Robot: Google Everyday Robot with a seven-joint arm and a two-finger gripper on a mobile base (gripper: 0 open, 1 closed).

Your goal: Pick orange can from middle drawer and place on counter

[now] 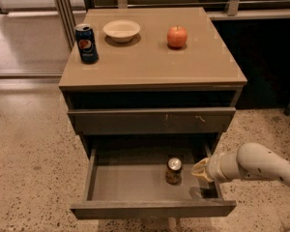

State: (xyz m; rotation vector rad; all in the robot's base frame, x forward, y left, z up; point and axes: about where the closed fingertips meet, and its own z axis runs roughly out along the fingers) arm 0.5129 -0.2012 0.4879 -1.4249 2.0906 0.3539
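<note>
The orange can (173, 171) stands upright in the open middle drawer (150, 209), right of the drawer's centre on its grey floor. My gripper (201, 176) reaches in from the right on a white arm and sits inside the drawer's right end, a short way right of the can and apart from it. The tan counter (150, 64) is the top of the cabinet above.
On the counter stand a dark blue Pepsi can (86, 43) at the left, a white bowl (121, 30) at the back and a red apple (177, 36). A closed drawer front with pale scratches (150, 121) is above the open drawer. Speckled floor surrounds the cabinet.
</note>
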